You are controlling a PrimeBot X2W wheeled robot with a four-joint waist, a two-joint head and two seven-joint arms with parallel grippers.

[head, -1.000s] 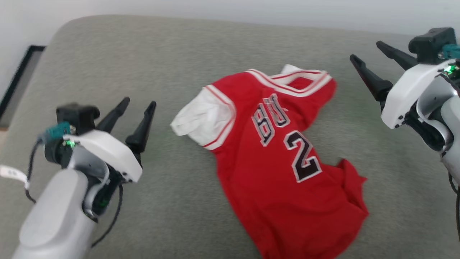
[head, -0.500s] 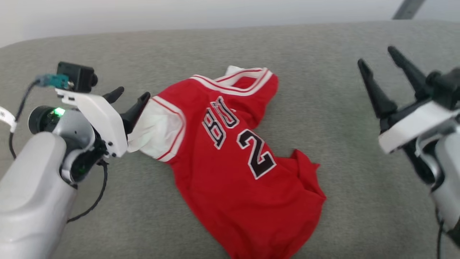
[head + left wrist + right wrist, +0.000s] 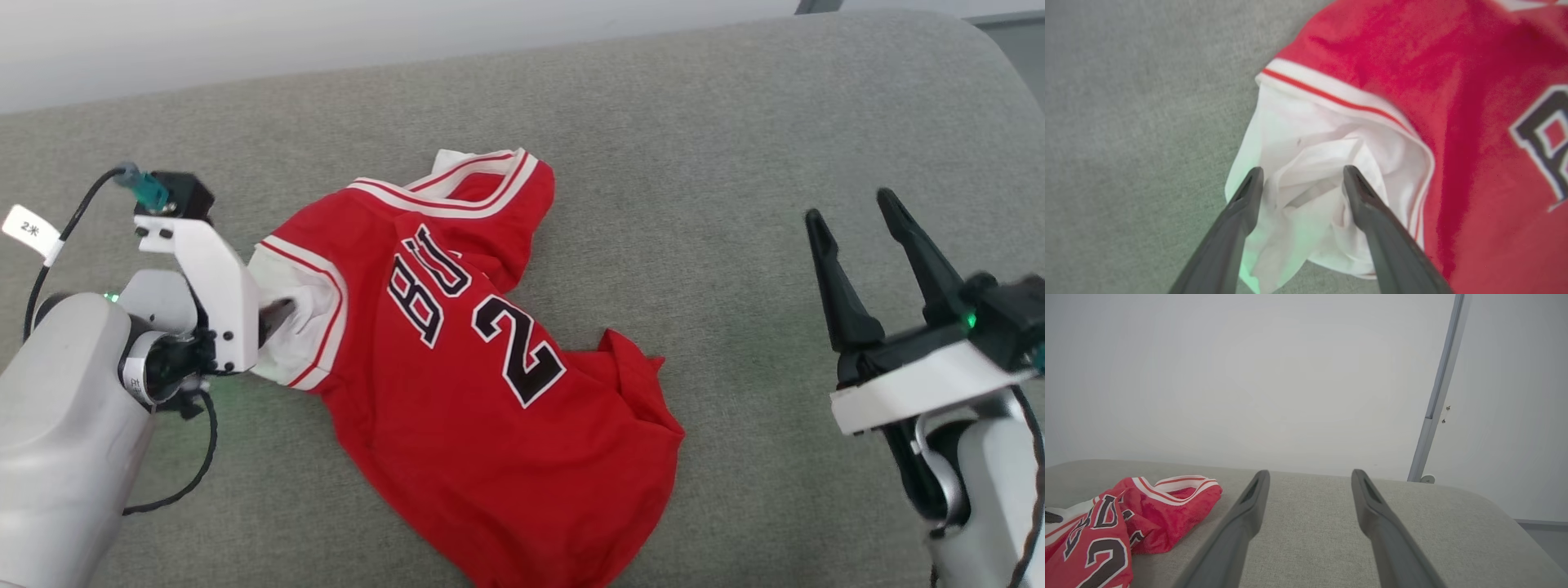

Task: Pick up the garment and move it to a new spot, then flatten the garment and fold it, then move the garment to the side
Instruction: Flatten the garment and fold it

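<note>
Left hand (image 3: 1300,179) has slid up to the garment (image 3: 490,425), fingers (image 3: 1246,202) spread wide around its white sleeve (image 3: 1310,139). It looks ready to pinch.

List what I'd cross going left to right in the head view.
From the left: left gripper → garment → bare cushion → right gripper.

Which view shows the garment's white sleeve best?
Left wrist view: the white sleeve lies close up, bunched between the fingers of the open left gripper. Head view: partly behind that gripper. Right wrist view: a sliver.
</note>
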